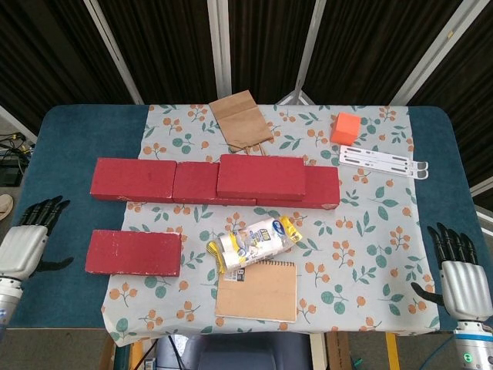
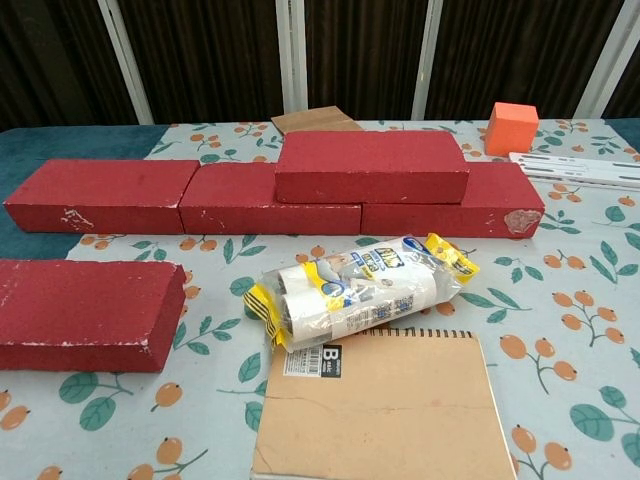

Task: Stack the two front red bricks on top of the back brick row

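Observation:
Three red bricks form the back row (image 1: pixel 154 181) (image 2: pixel 150 195) across the patterned cloth. One more red brick (image 1: pixel 262 176) (image 2: pixel 372 166) lies flat on top of that row, over its middle and right bricks. A single red brick (image 1: pixel 133 252) (image 2: pixel 85 314) lies in front at the left. My left hand (image 1: pixel 23 243) hovers at the table's left front edge, fingers spread, holding nothing. My right hand (image 1: pixel 460 279) hangs at the right front corner, fingers apart and empty. The chest view shows neither hand.
A wrapped packet (image 1: pixel 254 242) (image 2: pixel 355 290) and a brown notebook (image 1: pixel 256 290) (image 2: pixel 385 408) lie in front of the row. A paper bag (image 1: pixel 240 119), an orange cube (image 1: pixel 346 128) (image 2: pixel 511 129) and a white strip (image 1: pixel 383 162) sit behind it.

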{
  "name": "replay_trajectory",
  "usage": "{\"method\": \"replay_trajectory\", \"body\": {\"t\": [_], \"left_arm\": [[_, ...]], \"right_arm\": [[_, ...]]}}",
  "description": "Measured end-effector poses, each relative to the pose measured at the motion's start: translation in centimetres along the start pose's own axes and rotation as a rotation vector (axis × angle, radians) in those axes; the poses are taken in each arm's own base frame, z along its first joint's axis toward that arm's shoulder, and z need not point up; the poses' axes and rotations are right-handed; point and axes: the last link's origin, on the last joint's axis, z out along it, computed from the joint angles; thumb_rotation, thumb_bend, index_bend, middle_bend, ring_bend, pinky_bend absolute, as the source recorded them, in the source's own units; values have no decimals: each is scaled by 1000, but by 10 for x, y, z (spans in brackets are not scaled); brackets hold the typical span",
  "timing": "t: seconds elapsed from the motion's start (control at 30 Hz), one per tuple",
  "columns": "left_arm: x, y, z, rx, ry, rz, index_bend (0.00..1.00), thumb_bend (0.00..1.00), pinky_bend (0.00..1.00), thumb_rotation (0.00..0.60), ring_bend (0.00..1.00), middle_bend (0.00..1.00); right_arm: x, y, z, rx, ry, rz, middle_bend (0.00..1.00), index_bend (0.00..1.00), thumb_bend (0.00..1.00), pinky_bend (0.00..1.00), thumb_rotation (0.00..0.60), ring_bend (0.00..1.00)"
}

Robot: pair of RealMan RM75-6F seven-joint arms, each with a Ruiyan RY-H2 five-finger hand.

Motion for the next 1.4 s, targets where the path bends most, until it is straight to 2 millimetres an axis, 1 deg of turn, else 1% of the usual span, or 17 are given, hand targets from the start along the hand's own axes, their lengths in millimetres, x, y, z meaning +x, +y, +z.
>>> {"method": "replay_trajectory", "body": {"t": [0.13,0.27,0.47,0.7,1.03,1.17,1.4], "left_arm": [[-4,11,11,-47,-145,67,0,0,44,600,0,0],[-9,24,21,-84,-241,143,0,0,38,600,0,0],[-15,40,30,-113,-329,129,0,0,25,600,0,0],[-24,51,40,-143,-382,137,0,0,0,600,0,0],[-46,69,57,-175,-390,153,0,0,0,600,0,0],[-51,75,59,-186,-375,164,0,0,0,600,0,0],[-59,79,58,-189,-378,182,0,0,0,600,0,0]], "right_arm": [[-3,2,5,-5,-17,2,32,0,71,0,600,0],[-4,5,7,-19,-25,5,32,0,71,0,600,0],[-5,5,9,-31,-28,-4,32,0,70,0,600,0],[-6,6,10,-45,-34,-9,32,0,70,0,600,0],[-2,11,9,-71,-30,8,31,0,70,0,600,0],[-2,12,9,-72,-36,12,31,0,70,0,600,0],[0,14,9,-78,-40,19,31,0,70,0,600,0]]}}
